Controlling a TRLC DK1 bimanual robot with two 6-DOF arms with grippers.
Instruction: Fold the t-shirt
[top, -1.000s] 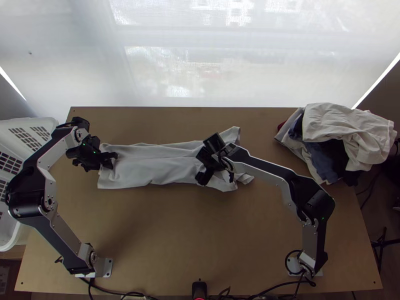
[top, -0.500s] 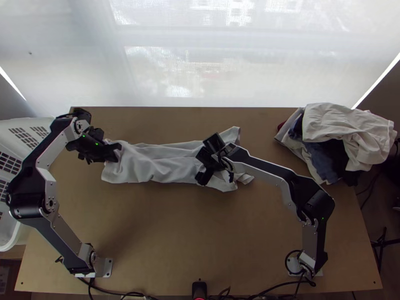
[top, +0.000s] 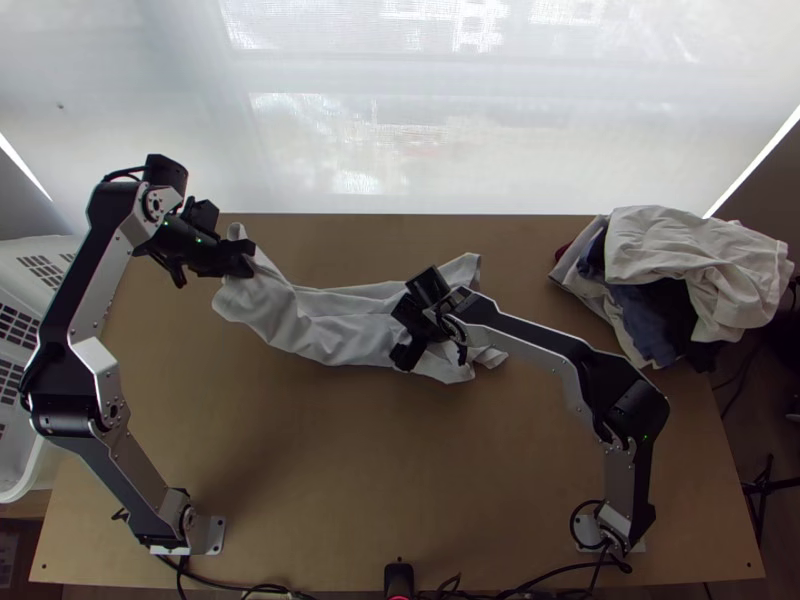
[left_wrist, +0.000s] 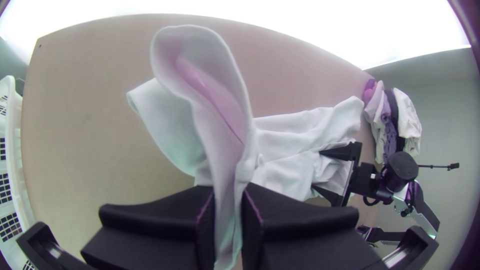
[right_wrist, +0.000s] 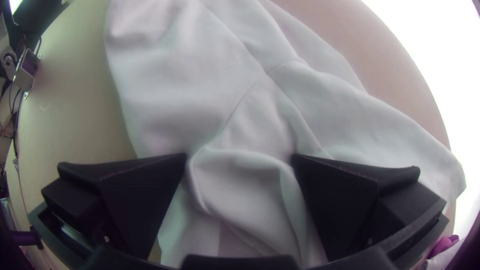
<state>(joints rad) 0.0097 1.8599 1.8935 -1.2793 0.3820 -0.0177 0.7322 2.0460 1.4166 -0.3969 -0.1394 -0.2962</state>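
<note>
In the top view my left gripper (top: 246, 262) is at the left end of the white t-shirt (top: 340, 318). That end is lifted off the table, while the rest lies as a long creased strip. In the left wrist view the left gripper (left_wrist: 228, 200) is shut on a gathered fold of the t-shirt (left_wrist: 290, 165). My right gripper (top: 412, 330) is over the strip's right part in the top view. In the right wrist view the right gripper (right_wrist: 240, 162) has its fingers wide apart, with bunched t-shirt cloth (right_wrist: 240, 120) between and under them.
A pile of clothes (top: 690, 270) lies at the table's back right corner. A white plastic basket (top: 25, 330) stands against the left edge. Bare wooden table (top: 350, 470) stretches in front of the t-shirt.
My left gripper has moved toward the table's back edge and slightly right, raising the t-shirt's left end and bending the strip. The right arm has kept still.
</note>
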